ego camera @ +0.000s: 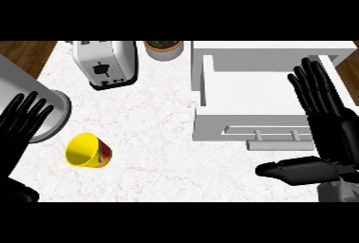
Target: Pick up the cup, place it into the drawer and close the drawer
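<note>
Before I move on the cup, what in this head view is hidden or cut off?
- Drawer: its right wall and part of its inside are covered by the open right hand.
- Drawer handle: its right end is behind the same hand.
- Grey cylinder at left: partly hidden by the open left hand and cut by the edge.
- Cup: stands upright; its base faces away.
- Plant pot: top cut off.

I log a white marble counter [161,118]. At eleven o'clock on it, a white toaster [105,64]. At twelve o'clock, a potted plant [164,49], just beside the toaster. At nine o'clock, a grey cylinder [35,102], cut by the edge.
</note>
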Motion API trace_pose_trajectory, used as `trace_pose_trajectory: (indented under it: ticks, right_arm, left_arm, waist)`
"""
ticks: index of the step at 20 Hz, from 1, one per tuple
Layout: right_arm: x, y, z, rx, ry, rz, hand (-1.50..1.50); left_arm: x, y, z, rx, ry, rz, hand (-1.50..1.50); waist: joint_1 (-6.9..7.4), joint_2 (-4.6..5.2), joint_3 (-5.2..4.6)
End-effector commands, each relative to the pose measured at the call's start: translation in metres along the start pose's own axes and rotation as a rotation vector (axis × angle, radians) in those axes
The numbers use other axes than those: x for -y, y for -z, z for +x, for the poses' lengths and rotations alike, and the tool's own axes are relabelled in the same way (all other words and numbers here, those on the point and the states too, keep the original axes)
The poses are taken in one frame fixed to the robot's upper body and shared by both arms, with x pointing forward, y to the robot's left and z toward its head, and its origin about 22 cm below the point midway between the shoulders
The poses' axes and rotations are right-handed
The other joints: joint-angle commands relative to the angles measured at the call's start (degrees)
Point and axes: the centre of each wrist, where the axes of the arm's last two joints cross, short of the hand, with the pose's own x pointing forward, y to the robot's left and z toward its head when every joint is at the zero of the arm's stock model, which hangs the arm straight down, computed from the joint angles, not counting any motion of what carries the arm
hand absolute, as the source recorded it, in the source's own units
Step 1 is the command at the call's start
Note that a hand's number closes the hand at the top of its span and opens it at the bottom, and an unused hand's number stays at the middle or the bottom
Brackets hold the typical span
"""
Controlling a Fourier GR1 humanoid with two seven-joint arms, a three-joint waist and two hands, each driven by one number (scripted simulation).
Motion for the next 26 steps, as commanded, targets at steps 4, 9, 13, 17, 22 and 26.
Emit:
trace_pose_trajectory:
  ticks: [4, 9, 13, 17, 22, 26]
  right_arm:
    - [0.02, -0.007, -0.015, 0.007, -0.014, 0.03, -1.5]
    - [-0.007, 0.006, -0.019, 0.021, -0.015, 0.015, -1.5]
    - [0.012, 0.022, -0.004, 0.038, -0.008, 0.015, -1.5]
    - [0.017, 0.029, 0.011, 0.027, -0.015, -0.005, -1.5]
    - [0.032, 0.031, 0.005, 0.037, -0.021, 0.012, -1.5]
    - [0.019, 0.019, -0.002, 0.033, -0.006, 0.027, -1.5]
  left_arm:
    - [-0.03, -0.024, -0.037, -0.087, 0.023, 0.023, -1.5]
    - [-0.033, -0.006, -0.075, -0.138, 0.055, 0.082, -1.5]
    - [-0.053, -0.023, -0.102, -0.156, 0.073, 0.106, -1.5]
    - [-0.046, -0.033, -0.127, -0.157, 0.076, 0.092, -1.5]
    - [-0.07, -0.049, -0.133, -0.181, 0.091, 0.123, -1.5]
    - [-0.051, -0.038, -0.156, -0.159, 0.085, 0.129, -1.5]
  waist:
    - [-0.1, -0.06, 0.02]
    - [-0.23, 0.0, 0.0]
    - [-0.47, 0.08, -0.05]
    - [-0.37, 0.0, -0.03]
    - [-0.69, 0.17, -0.09]
    - [-0.8, 0.18, -0.1]
